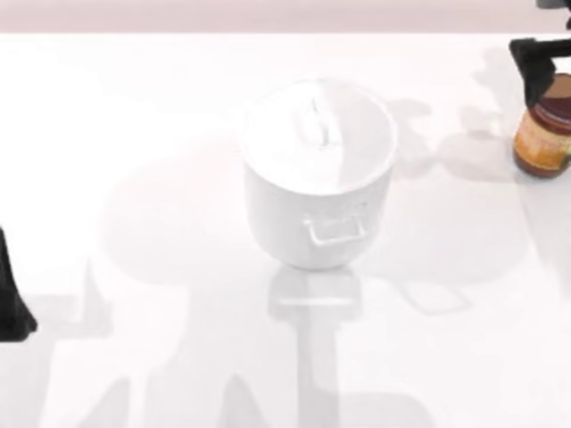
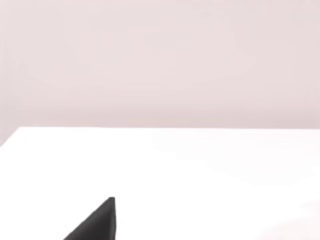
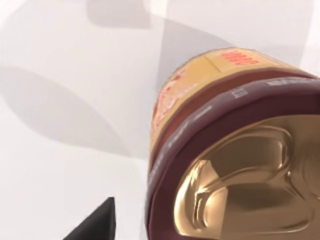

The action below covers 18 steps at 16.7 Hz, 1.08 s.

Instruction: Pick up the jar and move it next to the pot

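The white pot (image 1: 318, 169), with its lid and a rectangular side handle facing the front, stands at the table's middle. The jar (image 1: 542, 134) stands upright near the right edge, well to the right of the pot; it has a shiny gold-topped lid and a yellowish label over amber contents. My right gripper (image 1: 540, 76) hangs just above and behind the jar, open. In the right wrist view the jar (image 3: 215, 125) fills the picture, and one dark finger (image 3: 100, 225) stands beside the lid, apart from it. My left gripper (image 1: 13, 312) is parked at the left edge, open.
Bare white tabletop (image 1: 161, 134) lies all round the pot, with shadows of the arms across it. The left wrist view shows only the table's far edge (image 2: 160, 128) and one finger (image 2: 102, 222).
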### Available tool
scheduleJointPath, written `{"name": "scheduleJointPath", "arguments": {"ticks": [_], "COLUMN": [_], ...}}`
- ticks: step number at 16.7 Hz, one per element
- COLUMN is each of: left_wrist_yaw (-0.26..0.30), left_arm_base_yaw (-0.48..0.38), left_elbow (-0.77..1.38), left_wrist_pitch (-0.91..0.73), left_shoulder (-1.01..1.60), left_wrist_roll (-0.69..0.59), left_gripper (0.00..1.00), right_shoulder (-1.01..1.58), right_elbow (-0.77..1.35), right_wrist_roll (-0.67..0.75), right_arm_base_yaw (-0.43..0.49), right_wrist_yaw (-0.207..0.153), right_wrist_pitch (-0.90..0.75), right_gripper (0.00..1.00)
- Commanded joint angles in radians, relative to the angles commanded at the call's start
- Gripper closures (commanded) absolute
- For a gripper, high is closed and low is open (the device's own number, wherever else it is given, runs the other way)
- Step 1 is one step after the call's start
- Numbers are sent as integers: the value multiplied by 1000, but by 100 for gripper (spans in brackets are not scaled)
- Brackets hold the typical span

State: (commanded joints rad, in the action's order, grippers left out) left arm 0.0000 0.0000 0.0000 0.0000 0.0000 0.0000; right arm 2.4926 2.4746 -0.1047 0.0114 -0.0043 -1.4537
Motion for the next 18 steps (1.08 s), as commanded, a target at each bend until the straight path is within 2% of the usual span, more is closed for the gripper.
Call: {"name": "scheduleJointPath", "arguments": {"ticks": [7,11,18], "left_wrist_yaw": [0,0,0], "left_arm_base_yaw": [0,0,0], "left_elbow": [0,0,0], "left_wrist_pitch": [0,0,0], "left_shoulder": [0,0,0], "left_wrist_roll": [0,0,0], "left_gripper": [0,0,0], "right_shoulder": [-9,-9,-9], "right_elbow": [-200,-209,-209], "right_wrist_roll": [2,2,2], "right_arm_base_yaw": [7,7,7], "right_wrist_yaw": [0,0,0], "right_wrist_pitch": [192,201,201], "right_gripper": [0,0,53]}}
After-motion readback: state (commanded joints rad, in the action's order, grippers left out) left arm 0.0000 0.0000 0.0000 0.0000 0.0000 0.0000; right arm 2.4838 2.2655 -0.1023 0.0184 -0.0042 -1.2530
